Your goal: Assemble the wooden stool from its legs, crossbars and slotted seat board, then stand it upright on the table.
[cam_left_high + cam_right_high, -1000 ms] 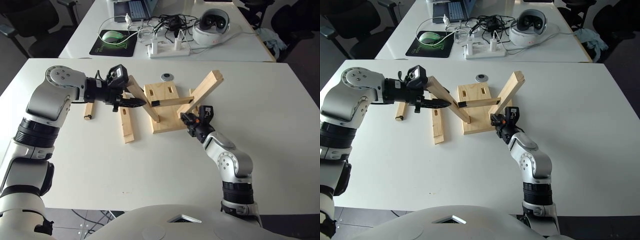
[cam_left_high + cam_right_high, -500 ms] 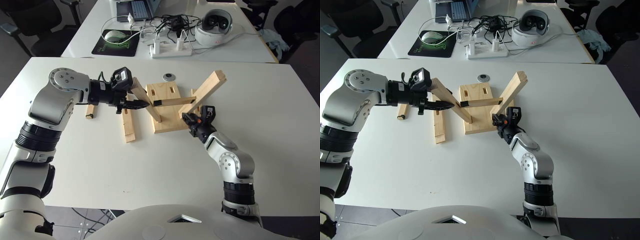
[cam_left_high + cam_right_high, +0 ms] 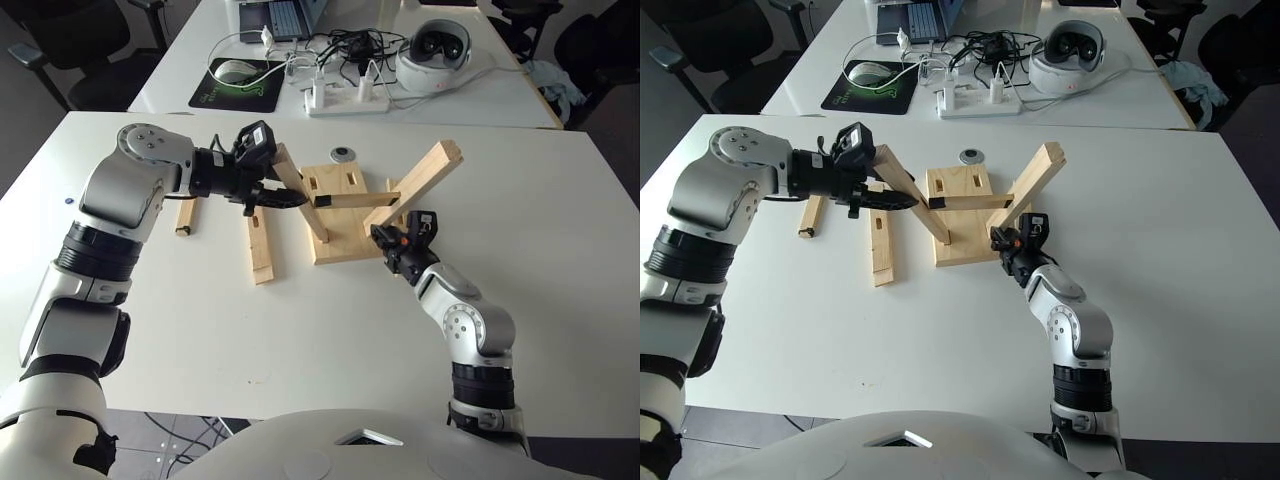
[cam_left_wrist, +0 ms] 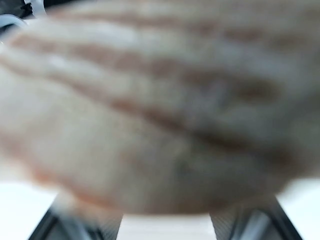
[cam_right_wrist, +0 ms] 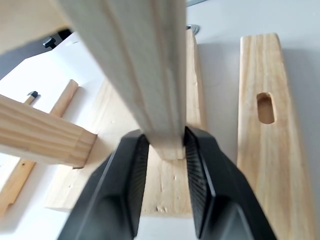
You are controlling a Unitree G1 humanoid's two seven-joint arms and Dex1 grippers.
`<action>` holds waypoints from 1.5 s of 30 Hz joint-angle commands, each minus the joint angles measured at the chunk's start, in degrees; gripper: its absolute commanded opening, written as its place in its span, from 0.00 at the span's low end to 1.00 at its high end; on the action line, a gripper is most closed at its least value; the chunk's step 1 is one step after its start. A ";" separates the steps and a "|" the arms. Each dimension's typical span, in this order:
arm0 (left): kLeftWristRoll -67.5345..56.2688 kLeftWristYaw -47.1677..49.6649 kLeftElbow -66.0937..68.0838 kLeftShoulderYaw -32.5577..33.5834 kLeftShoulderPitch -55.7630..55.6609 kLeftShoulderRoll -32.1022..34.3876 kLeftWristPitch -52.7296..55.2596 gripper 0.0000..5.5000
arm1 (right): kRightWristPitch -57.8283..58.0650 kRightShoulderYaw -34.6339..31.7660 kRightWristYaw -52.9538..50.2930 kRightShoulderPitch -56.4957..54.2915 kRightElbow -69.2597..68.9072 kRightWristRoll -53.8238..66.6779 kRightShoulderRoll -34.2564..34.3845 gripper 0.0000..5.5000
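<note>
both grippers clamped, left gripper on left leg tilting leftward, right gripper on right leg tilting rightward

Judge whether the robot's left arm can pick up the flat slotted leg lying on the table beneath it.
Probably not yet: the left gripper looks shut on the tilted leg, so it has no free grip, though the flat leg lies near, uncovered.
</note>
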 commanded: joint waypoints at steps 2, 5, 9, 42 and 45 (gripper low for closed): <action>1.36 -0.68 0.54 -6.71 2.61 -7.41 3.25 0.37 | 5.30 6.50 3.55 4.76 3.90 1.86 1.81 0.18; 3.53 -0.86 -0.17 -8.37 4.88 -6.33 2.35 0.37 | 5.12 6.86 4.06 4.84 4.46 1.78 1.54 0.18; 5.06 -1.57 -1.18 -9.05 7.51 -4.78 1.62 0.37 | 5.09 6.88 4.18 5.05 4.41 1.63 1.27 0.18; 7.32 0.84 0.16 -9.54 8.14 -4.68 1.00 0.37 | 1.87 16.42 8.66 2.50 1.80 -1.35 -6.75 0.18; 7.28 1.05 1.05 -9.95 6.60 -6.45 1.09 0.37 | 1.22 17.31 9.01 2.44 1.35 -1.67 -7.06 0.18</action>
